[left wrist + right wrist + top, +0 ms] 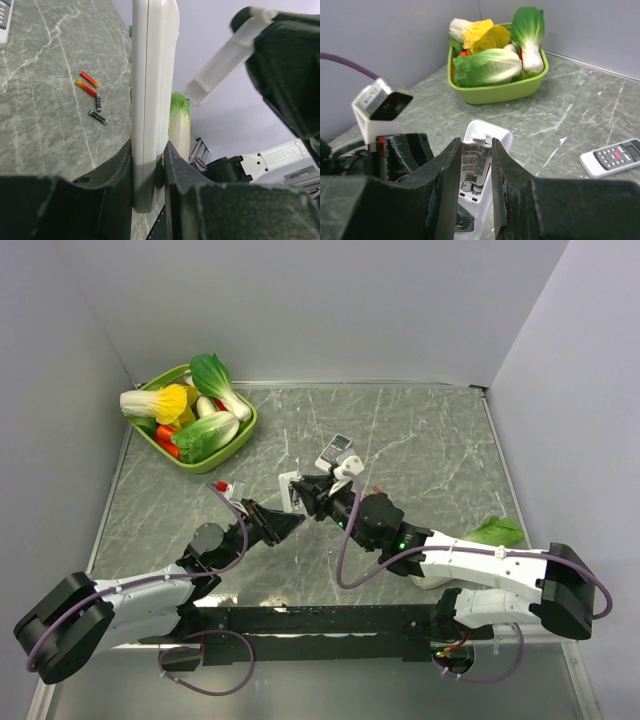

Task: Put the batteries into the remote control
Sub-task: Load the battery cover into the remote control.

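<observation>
Left gripper (pixel 148 152): jaws clamped on the lower end of the remote control (pixel 152 75), seen edge-on.
Right gripper (pixel 475 150): jaws narrow, holding the remote's battery cover clear of the opened back. We see no cell between them.
Batteries (pixel 92 97): loose on the table (pixel 40 140), apart from both grippers.
Step in hand: in our judgement, readying the compartment.
Method: we hold the left clamp firm, free the right gripper, grasp one cell mid-length and match its polarity.
</observation>
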You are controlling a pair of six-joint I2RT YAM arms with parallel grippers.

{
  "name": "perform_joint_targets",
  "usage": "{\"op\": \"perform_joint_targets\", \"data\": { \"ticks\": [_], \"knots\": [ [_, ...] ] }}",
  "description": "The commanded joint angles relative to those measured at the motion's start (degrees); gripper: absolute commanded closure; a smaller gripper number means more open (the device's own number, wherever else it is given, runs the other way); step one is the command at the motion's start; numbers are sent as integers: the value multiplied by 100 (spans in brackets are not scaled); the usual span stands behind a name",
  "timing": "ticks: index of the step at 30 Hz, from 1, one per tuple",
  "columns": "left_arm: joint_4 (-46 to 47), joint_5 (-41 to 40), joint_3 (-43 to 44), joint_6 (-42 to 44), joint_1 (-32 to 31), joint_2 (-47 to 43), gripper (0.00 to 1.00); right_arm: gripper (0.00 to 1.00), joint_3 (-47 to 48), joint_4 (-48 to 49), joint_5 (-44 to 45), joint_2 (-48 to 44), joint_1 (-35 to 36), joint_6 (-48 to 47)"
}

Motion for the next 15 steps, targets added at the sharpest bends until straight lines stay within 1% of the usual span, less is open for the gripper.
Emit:
{"op": "perform_joint_targets", "data": {
  "ticks": [1,5,15],
  "knots": [
    [183,-44,262,186,-51,-231,99,100,-32,585,736,222,258,-286],
    [95,-105,254,239,-69,-319,99,100,39,612,982,389,364,-321],
    [25,-228,174,212,-69,-460,99,100,39,603,824,328,417,-233]
  ]
}}
